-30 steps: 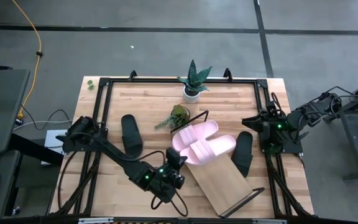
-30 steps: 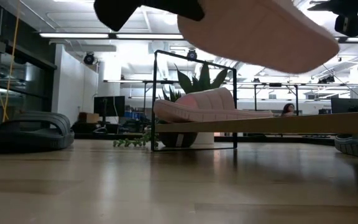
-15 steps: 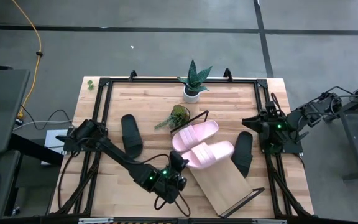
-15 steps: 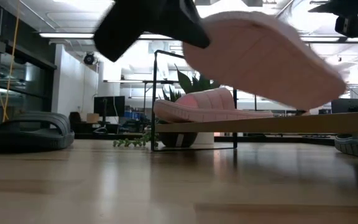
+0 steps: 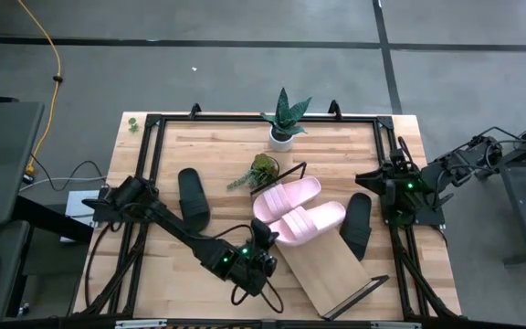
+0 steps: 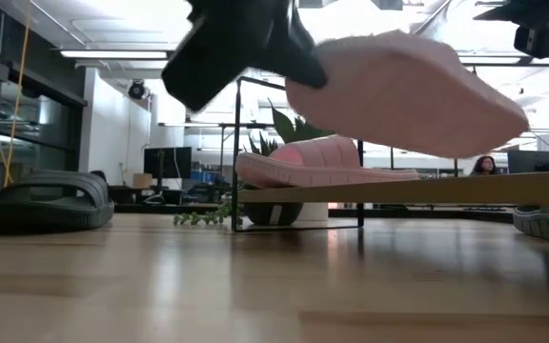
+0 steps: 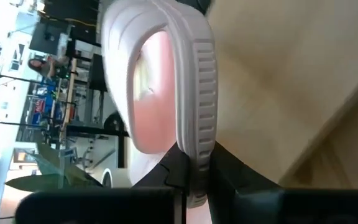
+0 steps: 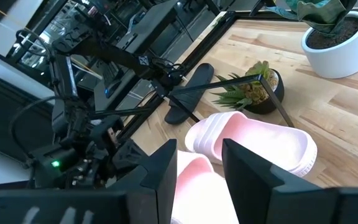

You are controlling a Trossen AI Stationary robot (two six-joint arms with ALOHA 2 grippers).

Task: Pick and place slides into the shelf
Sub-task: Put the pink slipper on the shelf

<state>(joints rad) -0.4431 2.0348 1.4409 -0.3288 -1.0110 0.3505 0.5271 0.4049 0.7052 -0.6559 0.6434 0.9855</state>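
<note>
Left hand (image 5: pixel 261 243) is clamped on the strap edge of the second pink slide (image 5: pixel 310 221); in the left wrist view I see the dark fingers (image 7: pixel 185 174) pinching its ribbed rim, and in the low view the slide hangs tilted, clear above the shelf (image 5: pixel 331 267) board, not yet set down. Progress as I read it: one pink slide (image 5: pixel 286 198) already lies on the shelf near its far wire end, and the one I hold hovers just beside it, over the board. Two black slides are still on the tabletop, so I count roughly one of four placed, a second nearly there. Left black slide (image 5: pixel 193 196) lies toward the tabletop's left edge, well apart from the shelf; right black slide (image 5: pixel 357 225) lies just beside the shelf's long side, near the right edge. Right hand (image 5: pixel 383 186) waits at the right edge with its fingers apart, holding nothing. Obstacles: a small potted plant (image 5: pixel 263 169) sits right by the shelf's far wire frame, and a taller plant in a white pot (image 5: pixel 283 119) stands near the far edge. Free board remains toward the near edge for the black pair.
</note>
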